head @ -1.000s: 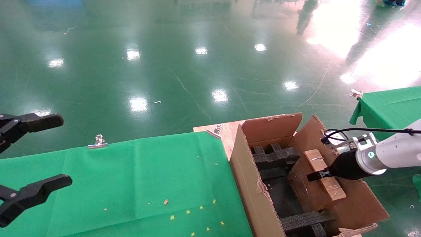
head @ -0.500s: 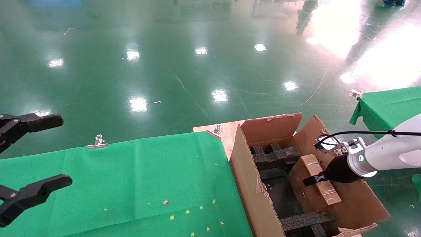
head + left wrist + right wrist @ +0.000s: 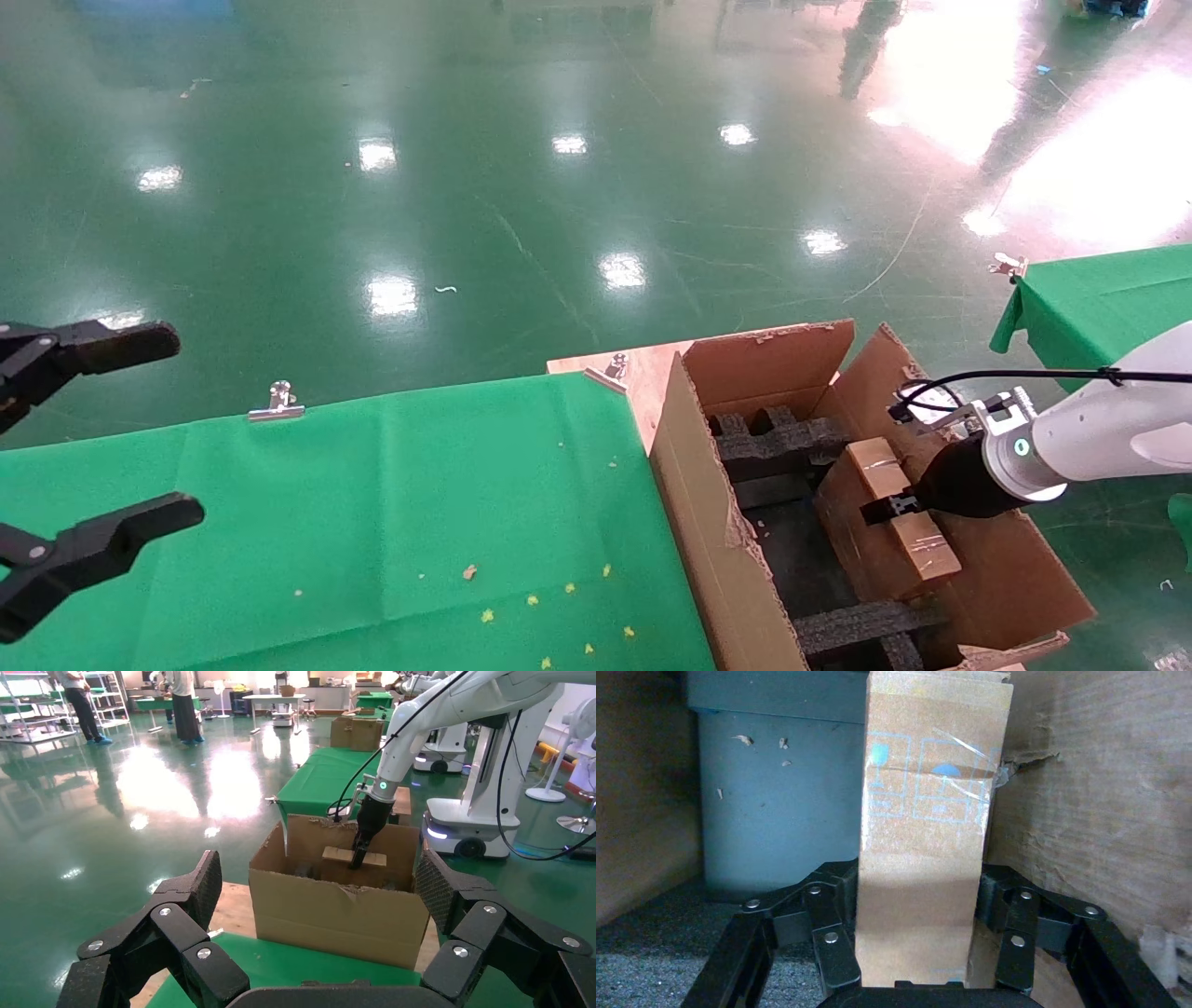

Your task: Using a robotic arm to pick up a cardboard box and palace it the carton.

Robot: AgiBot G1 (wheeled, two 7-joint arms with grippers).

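Box, one small taped cardboard piece, sits pinched in the right tool, inside the one big carton. In the right wrist view, the tool's fingers press on both sides of the box, which carries blue printed marks and clear tape and hangs close beside a carton wall. Two black foam inserts show in the carton, one at the far end and one at the near end. The left tool hangs spread wide over the left end of the green counter, well apart from the carton. Two metal clips hold the cloth at its far edge.
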